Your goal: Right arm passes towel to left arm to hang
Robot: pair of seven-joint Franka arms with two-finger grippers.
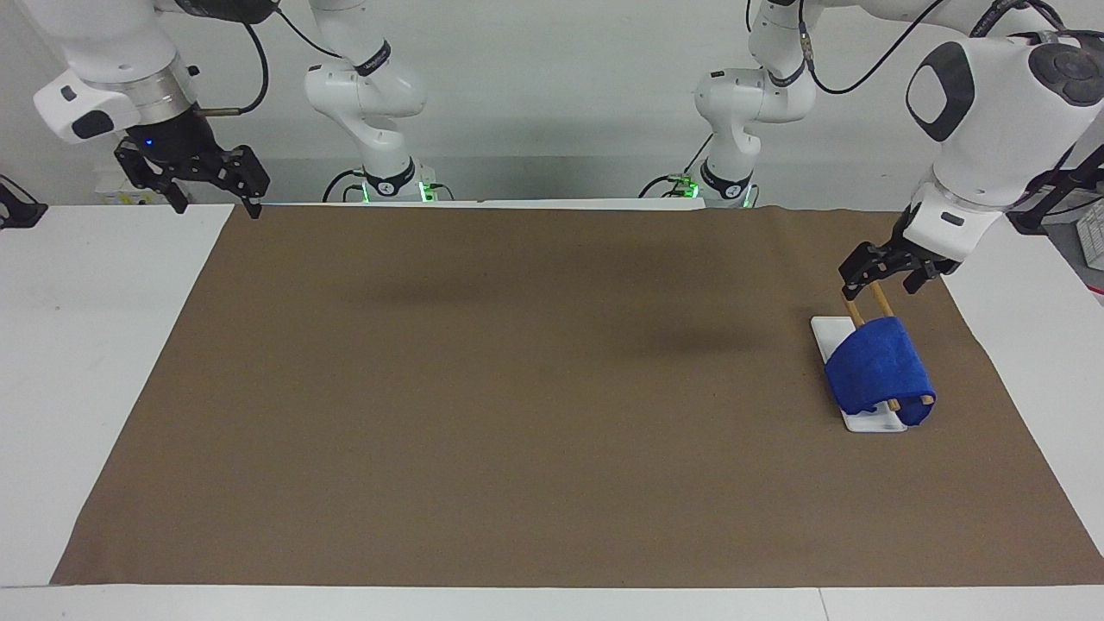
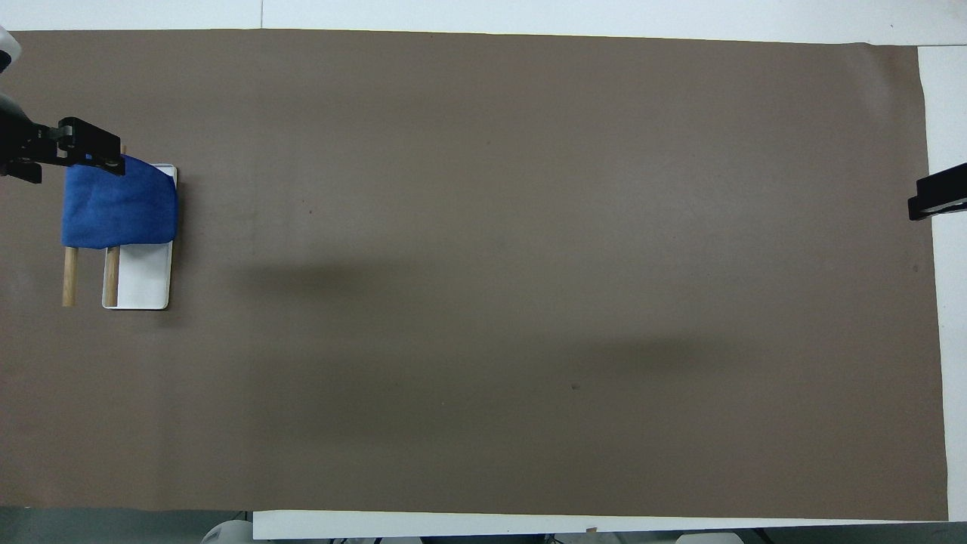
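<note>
**Towel hung; snag risk on the way out**

Blue towel (image 1: pixel 880 371) draped over the two wooden rods (image 1: pixel 867 304) of the white-based rack (image 1: pixel 828 330), at the left arm's end of the worktop (image 1: pixel 517 388). Left gripper (image 1: pixel 888 269) poised over the rods' free ends, fingers spread wide, holding nothing. Right gripper (image 1: pixel 191 177) waiting over the edge of the brown mat at the other end, likewise wide open and empty. Judged all but done. Possible trouble: a low or sideways retreat clipping the rods, tipping the light rack or dragging the cloth off; uneven drape sliding down unaided.
</note>
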